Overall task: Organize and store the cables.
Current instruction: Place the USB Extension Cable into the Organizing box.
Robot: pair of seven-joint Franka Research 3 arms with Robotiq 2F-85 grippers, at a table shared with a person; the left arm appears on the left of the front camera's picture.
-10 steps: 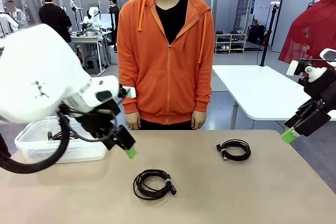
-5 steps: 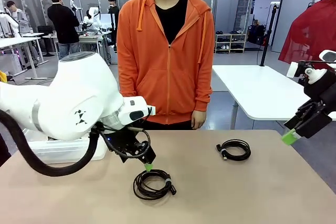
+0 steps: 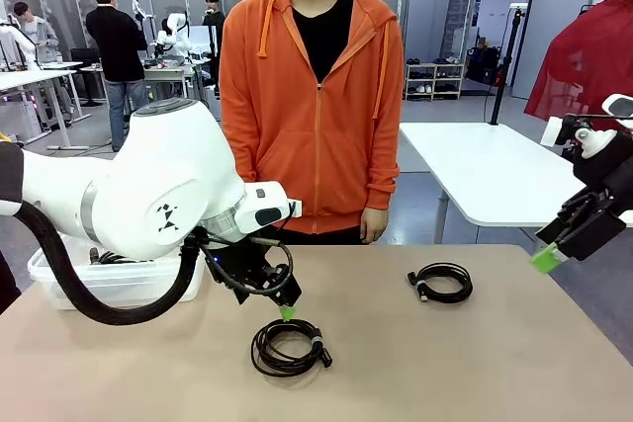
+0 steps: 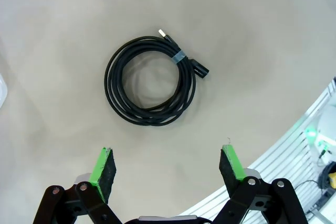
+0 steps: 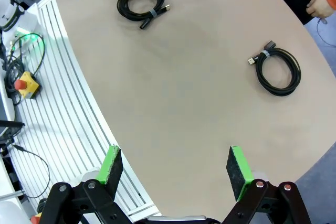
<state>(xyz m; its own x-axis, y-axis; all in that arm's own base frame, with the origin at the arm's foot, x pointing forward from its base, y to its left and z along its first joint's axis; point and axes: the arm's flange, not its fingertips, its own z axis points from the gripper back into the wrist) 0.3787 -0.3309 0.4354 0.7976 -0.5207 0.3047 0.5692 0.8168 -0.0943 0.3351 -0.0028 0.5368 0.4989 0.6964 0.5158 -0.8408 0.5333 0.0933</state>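
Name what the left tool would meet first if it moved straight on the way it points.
Probably the coiled cable on the table, just ahead of the open left tool; depth is unclear.

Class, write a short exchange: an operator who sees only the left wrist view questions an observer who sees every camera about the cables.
Operator: One coiled cable lies under my open left gripper. Any more?
Observer: Yes, a second coil lies farther right on the table, nearer the person.
Operator: Where might they be stored?
Observer: Probably in the clear bin at the table's left end; dark cord lies inside it.
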